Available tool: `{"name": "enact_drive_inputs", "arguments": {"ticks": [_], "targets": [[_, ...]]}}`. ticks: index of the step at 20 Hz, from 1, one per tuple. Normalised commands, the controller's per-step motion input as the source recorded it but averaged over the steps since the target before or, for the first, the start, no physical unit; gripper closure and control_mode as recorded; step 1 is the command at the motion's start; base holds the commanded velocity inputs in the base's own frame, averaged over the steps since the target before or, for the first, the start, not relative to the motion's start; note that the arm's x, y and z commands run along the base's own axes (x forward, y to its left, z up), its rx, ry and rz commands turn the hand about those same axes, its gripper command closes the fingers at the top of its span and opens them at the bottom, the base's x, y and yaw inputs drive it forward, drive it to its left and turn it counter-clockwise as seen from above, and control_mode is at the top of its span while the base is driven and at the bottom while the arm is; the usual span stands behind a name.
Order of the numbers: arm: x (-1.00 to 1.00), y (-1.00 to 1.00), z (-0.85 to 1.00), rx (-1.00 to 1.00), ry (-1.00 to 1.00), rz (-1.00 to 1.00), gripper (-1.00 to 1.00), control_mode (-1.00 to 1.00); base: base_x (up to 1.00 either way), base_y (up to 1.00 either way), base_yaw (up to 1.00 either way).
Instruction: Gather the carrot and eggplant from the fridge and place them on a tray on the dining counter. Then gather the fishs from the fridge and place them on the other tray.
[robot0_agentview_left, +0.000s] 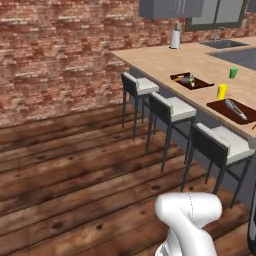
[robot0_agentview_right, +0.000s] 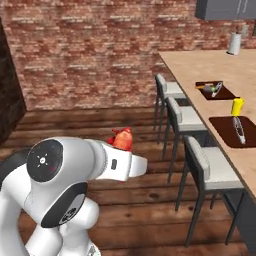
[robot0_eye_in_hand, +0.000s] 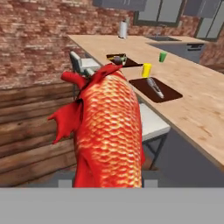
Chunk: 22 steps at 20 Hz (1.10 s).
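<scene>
A large red-orange scaly fish (robot0_eye_in_hand: 109, 131) stands upright in my gripper (robot0_agentview_right: 121, 148), which is shut on it; the fish hides the fingertips. Its red tip (robot0_agentview_right: 123, 138) shows above the hand, over the wood floor and well short of the dining counter (robot0_agentview_left: 150, 56). On the counter the nearer tray (robot0_agentview_left: 221, 107) holds one slim silvery fish (robot0_agentview_left: 235, 109). The farther tray (robot0_agentview_left: 204, 84) holds the carrot (robot0_agentview_left: 179, 77) and the eggplant (robot0_agentview_left: 191, 80).
Three grey-seated stools (robot0_agentview_left: 172, 107) line the counter's near side. A yellow cup (robot0_agentview_left: 222, 91) stands between the trays, with a green cup (robot0_agentview_left: 233, 72) and a sink (robot0_agentview_left: 223, 44) beyond. A dark tall body (robot0_agentview_right: 9, 100) stands far left; I cannot tell whether it is the fridge.
</scene>
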Motion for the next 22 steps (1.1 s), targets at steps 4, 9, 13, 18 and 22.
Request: {"name": "enact_drive_inputs", "arguments": {"ticks": [4, 9, 13, 18, 22], "targets": [[0.00, 0.00, 0.00, 0.00, 0.00, 0.00, 1.00, 1.00, 0.78, 0.11, -0.42], [0.00, 0.00, 0.00, 0.00, 0.00, 0.00, 1.00, 1.00, 0.65, 0.24, -0.44], [0.00, 0.00, 0.00, 0.00, 0.00, 0.00, 1.00, 1.00, 0.50, 0.39, -0.46], [0.00, 0.00, 0.00, 0.00, 0.00, 0.00, 1.00, 1.00, 0.52, 0.35, -0.42], [0.00, 0.00, 0.00, 0.00, 0.00, 0.00, 1.00, 1.00, 0.42, 0.01, -0.39]]}}
